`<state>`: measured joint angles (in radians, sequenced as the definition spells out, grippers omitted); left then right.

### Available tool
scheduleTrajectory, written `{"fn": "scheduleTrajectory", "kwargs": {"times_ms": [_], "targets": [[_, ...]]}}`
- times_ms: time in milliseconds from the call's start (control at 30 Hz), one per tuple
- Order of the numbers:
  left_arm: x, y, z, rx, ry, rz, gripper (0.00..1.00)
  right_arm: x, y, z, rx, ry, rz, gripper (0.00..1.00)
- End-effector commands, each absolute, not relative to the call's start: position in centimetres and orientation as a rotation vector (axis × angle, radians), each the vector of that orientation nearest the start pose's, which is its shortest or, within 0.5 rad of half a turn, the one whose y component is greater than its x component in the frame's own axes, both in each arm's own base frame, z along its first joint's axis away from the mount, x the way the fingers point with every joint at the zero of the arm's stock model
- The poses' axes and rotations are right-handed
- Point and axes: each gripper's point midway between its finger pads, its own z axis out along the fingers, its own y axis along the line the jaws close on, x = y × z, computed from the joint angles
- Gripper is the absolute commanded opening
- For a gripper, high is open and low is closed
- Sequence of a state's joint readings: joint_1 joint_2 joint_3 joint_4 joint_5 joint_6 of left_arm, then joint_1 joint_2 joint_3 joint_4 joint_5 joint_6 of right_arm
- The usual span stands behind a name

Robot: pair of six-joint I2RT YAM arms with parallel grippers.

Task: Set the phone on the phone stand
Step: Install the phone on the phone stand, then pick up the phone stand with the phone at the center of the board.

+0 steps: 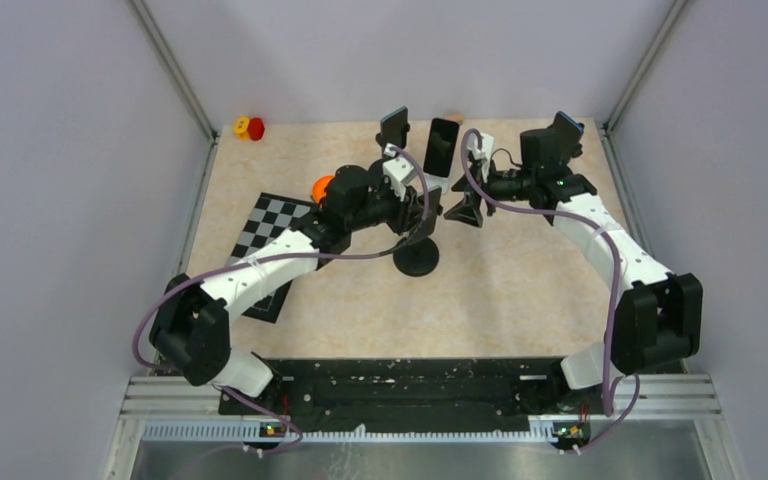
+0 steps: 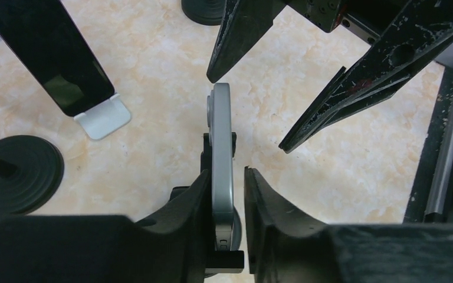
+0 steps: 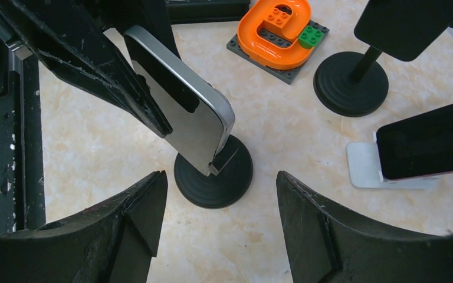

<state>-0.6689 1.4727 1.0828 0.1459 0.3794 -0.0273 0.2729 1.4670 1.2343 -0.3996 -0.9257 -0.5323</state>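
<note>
A: Quick pass, biggest first. Surface?

B: The worktop (image 1: 520,290) is beige, mottled stone-look and matte. It's flat, so the phone stand (image 3: 212,177) sits steady at about its middle.

A: Your arms?

B: My left end effector (image 2: 225,172) straddles the phone (image 2: 221,106) edge-on. The jaws are slightly apart, with one pad against the phone's back and a thin gap on the other side. I'd call it released, not clenched. My right end effector (image 1: 465,210) is at 2 o'clock from the stand base, spread wide and grasping nothing. I read it as parked close in case the phone tips. The fingers on both are black tapered wedges, hard plastic by the look, scuffed with pale specks.

A: Stand details?

B: Black, with a round disc base and a small cradle lip. The broad base looks like what lets a tilted phone stay up.

A: And the phone?

B: It's on that stand, leaning back, lower edge caught in the lip. Silver rounded frame, smooth matte back, raised camera bump near the top end. It looks slippery, hence the side-on hold across the flat faces.

A: Anything else?

B: There's a second phone (image 1: 440,148), dark and glossy, on a white stand (image 2: 103,117) at 12 o'clock.

A: Task status?

B: Looks seated. What's left is backing off without nudging it.
</note>
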Motion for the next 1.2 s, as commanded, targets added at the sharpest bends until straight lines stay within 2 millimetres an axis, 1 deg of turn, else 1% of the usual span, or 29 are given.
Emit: {"fn": "scheduleTrajectory", "kwargs": {"times_ms": [0, 167, 267, 300, 367, 433, 533, 700, 800, 933, 1000, 1067, 1133, 1167], "targets": [[31.5, -33.9, 27.0, 0.854, 1.617, -0.857, 0.36, 33.5, 23.6, 25.6, -1.279, 1.515, 0.846, 0.69], [31.0, -33.8, 27.5, 0.881, 1.588, -0.857, 0.55, 33.6, 23.7, 25.4, -1.286, 1.524, 0.848, 0.69], [30.5, -33.6, 28.0, 0.934, 1.546, -0.846, 0.67, 33.6, 24.0, 25.5, -1.301, 1.522, 0.849, 0.69], [30.3, -33.5, 28.1, 0.951, 1.538, -0.842, 0.72, 33.7, 24.1, 25.6, -1.308, 1.519, 0.848, 0.69], [29.9, -33.2, 28.3, 0.99, 1.518, -0.821, 0.86, 33.8, 24.2, 25.6, -1.321, 1.52, 0.847, 0.69], [29.7, -32.6, 28.4, 1.023, 1.509, -0.786, 0.97, 34.0, 24.4, 25.7, -1.339, 1.518, 0.844, 0.69], [29.6, -31.2, 28.3, 1.043, 1.531, -0.732, 0.99, 34.2, 24.7, 25.7, -1.369, 1.507, 0.844, 0.7], [28.5, -29.0, 28.4, 1.109, 1.52, -0.687, 0.99, 33.6, 25.7, 25.4, -1.449, 1.484, 0.871, 0.7], [28.0, -28.0, 28.0, 1.126, 1.526, -0.662, 0.99, 33.0, 26.7, 25.0, -1.501, 1.479, 0.896, 0.7], [27.9, -26.9, 27.6, 1.12, 1.527, -0.639, 0.99, 32.9, 27.6, 24.8, -1.543, 1.466, 0.905, 0.69], [27.9, -26.5, 27.5, 1.115, 1.529, -0.635, 0.99, 32.7, 27.9, 24.9, -1.566, 1.458, 0.922, 0.67], [28.1, -26.2, 27.5, 1.11, 1.531, -0.623, 0.99, 32.3, 28.2, 24.9, -1.588, 1.461, 0.944, 0.62], [28.3, -25.9, 27.5, 1.107, 1.531, -0.608, 0.99, 32.0, 28.4, 24.9, -1.6, 1.466, 0.965, 0.53], [28.3, -25.8, 27.4, 1.105, 1.533, -0.604, 0.99, 31.9, 28.4, 24.9, -1.601, 1.471, 0.974, 0.47]]}}
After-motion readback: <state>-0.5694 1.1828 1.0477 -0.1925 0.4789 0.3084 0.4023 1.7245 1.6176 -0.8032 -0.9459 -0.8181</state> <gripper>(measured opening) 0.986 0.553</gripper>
